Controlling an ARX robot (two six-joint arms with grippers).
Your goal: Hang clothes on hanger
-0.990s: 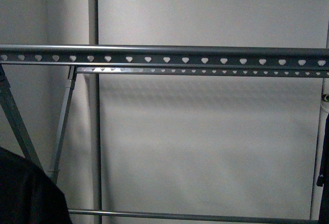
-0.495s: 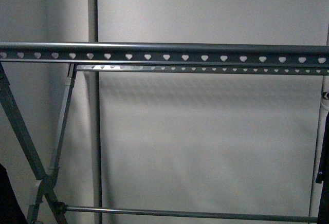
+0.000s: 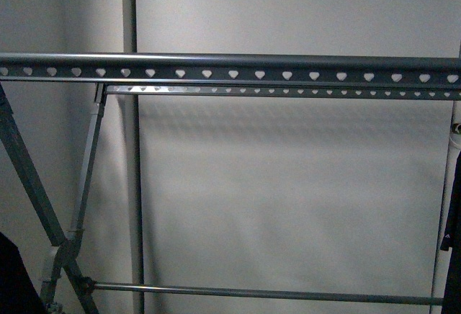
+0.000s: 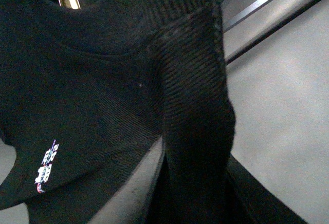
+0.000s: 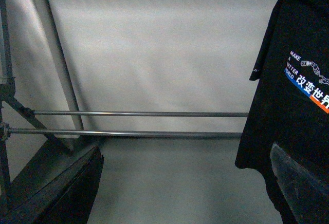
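**Rack** [image 3: 230, 73]: two heart-punched rails cross the front view, with crossed legs at the left. Dark cloth shows low at the left corner and right edge, well below both rails.

**Left gripper** [image 4: 198, 154]: apparently pinched on a ribbed fold of the black T-shirt [image 4: 92, 95], which hangs close against the wrist camera with its chest print [image 4: 46, 165] facing the lens.

**Right gripper** [image 5: 185, 152]: held low and level towards the rack's lower bars, jaws spread wide around open air. One finger [image 5: 300, 175] overlaps cloth bearing the lettering [image 5: 308, 82].
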